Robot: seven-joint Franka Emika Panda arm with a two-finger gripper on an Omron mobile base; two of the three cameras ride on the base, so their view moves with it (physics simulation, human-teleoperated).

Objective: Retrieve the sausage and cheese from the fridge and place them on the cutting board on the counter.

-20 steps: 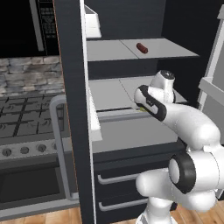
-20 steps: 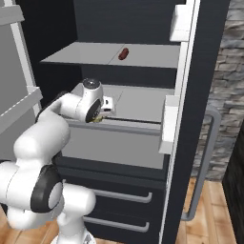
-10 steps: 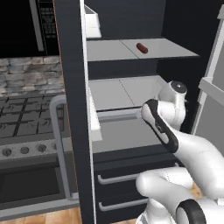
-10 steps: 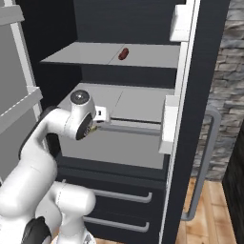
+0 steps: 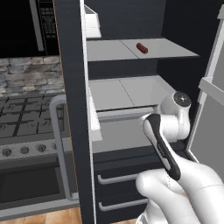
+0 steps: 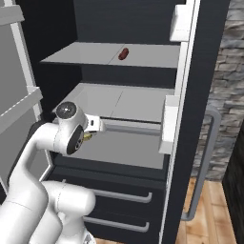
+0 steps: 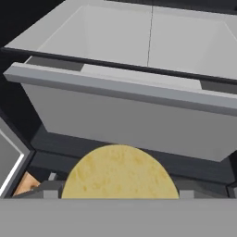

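The fridge [image 6: 202,71] stands open, both doors swung wide. On its upper shelf lies the dark red sausage [image 5: 141,47] [image 6: 124,53]. In front of the lower shelf's front edge, my gripper [image 6: 88,135] [image 7: 118,194] is shut on the pale yellow cheese [image 7: 119,173] [image 6: 86,138], which rises as a round lump at the bottom of the hand view. In the left base view my own white arm [image 5: 175,120] hides the gripper. The cutting board and the counter are out of view.
A grey stove [image 5: 26,124] stands left of the fridge's open left door [image 5: 72,100]. The right door [image 5: 214,113] is close beside my arm. White door bins [image 6: 169,121] jut inward. Drawers with silver handles [image 5: 122,177] lie below the shelves.
My arm has drawn back and down out of the fridge, from over the lower shelf to in front of its edge, with the cheese still in the gripper. The sausage has not moved.
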